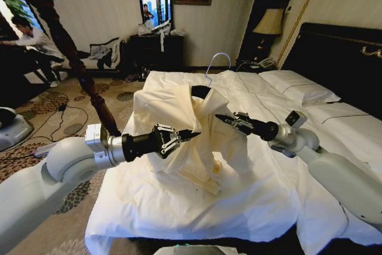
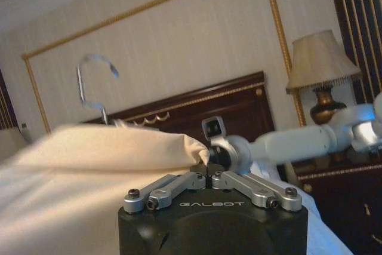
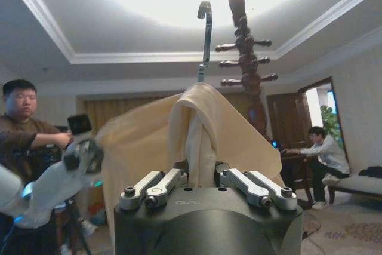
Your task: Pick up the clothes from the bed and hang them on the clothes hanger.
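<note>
The cream clothes (image 1: 173,120) are draped over the black clothes hanger (image 1: 200,91) and held up above the bed (image 1: 179,213). The hanger's silver hook (image 1: 217,59) sticks up from the collar. My left gripper (image 1: 194,134) is shut on the cloth from the left, and its wrist view shows the fingers (image 2: 179,182) pinching a fold of the clothes (image 2: 107,147) under the hook (image 2: 94,70). From the right, my right gripper (image 1: 221,119) is shut on the front of the clothes (image 3: 197,123), with the hook (image 3: 206,28) straight above it.
The tall dark wooden coat stand (image 1: 65,46) rises left of the bed, also seen behind the garment (image 3: 246,46). Pillows (image 1: 298,85) and the black headboard (image 1: 340,52) lie at the right. A lamp (image 1: 270,22) stands by the bed's head. Patterned carpet (image 1: 71,108) covers the floor.
</note>
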Controlling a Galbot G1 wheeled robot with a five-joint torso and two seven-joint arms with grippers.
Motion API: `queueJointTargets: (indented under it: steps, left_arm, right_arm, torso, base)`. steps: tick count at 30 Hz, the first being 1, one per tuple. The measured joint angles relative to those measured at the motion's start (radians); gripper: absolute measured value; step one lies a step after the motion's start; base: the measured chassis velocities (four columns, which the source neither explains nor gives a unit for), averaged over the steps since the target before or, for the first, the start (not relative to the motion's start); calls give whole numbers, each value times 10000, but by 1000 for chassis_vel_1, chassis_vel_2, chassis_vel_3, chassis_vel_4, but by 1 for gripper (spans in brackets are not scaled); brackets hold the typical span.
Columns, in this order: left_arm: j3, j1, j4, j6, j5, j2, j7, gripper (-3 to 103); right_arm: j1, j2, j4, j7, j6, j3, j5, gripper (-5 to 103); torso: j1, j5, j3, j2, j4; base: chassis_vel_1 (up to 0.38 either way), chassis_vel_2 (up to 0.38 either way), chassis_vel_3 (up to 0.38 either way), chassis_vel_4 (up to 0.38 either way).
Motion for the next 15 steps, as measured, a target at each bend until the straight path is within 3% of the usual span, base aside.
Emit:
queueJointTargets:
  steps: [7,15]
  left_arm:
    - [-259,-608,58,-24,-739,179,-155,0]
    - [-533,-744,281,-75,-761,523,104,0]
  right_arm:
    - [-386,11,20,-599,1,7,-901,16]
    - [-461,48,-341,-1024,-5,41,-1450,16]
  torso:
    - [0,1,0,0,-2]
    - [0,2,0,0,0]
  base:
    - [0,0,0,0]
    - [0,0,0,0]
